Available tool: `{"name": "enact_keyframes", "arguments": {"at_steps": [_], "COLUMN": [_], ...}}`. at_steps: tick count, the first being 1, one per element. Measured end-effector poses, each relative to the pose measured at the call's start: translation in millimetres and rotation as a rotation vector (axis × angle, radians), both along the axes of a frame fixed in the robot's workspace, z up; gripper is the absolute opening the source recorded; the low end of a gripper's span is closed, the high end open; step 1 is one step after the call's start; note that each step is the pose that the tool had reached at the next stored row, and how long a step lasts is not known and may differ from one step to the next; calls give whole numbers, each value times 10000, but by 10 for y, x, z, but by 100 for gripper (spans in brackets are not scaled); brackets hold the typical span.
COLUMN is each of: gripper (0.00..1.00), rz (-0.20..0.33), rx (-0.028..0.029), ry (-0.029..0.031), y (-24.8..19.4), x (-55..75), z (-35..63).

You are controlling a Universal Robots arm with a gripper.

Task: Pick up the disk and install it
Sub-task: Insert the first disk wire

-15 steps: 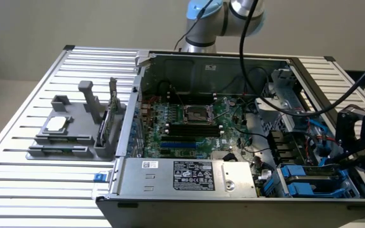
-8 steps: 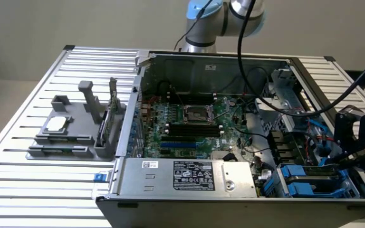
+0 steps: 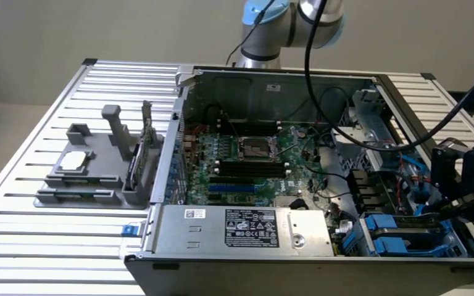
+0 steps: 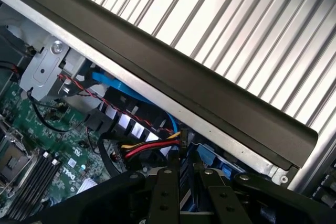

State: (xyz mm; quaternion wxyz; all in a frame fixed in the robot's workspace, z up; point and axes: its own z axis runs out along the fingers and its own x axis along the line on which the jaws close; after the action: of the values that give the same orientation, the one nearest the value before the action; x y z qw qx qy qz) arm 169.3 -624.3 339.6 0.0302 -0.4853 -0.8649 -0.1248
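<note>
While the black pincer seemingly grips the flat silver-grey, blue-framed disk edge-on over the near-right blue drive bay | best kept square, clear of red-yellow cables

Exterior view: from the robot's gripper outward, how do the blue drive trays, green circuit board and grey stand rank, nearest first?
1. Blue drive trays, next to the gripper, at the exterior view's right.
2. Green circuit board, middle of the case.
3. Grey stand, outside the case on the table, exterior view's left.
</note>
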Motion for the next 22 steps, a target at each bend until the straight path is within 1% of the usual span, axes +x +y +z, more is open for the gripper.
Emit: {"name": "enact_keyframes", "arguments": {"at_steps": [3,6,11,18,22], "gripper": [22,22,22,22,22], "rz": [2,0,0,1,0], "rx": [18,22,35,63,77], "ry": [-70,-130,-252,-377,-430], "y": [4,5,6,8,9], "x": [-2,-4,-18,-40,-46], "z": [-4,-6,-19,-37,-44]}}
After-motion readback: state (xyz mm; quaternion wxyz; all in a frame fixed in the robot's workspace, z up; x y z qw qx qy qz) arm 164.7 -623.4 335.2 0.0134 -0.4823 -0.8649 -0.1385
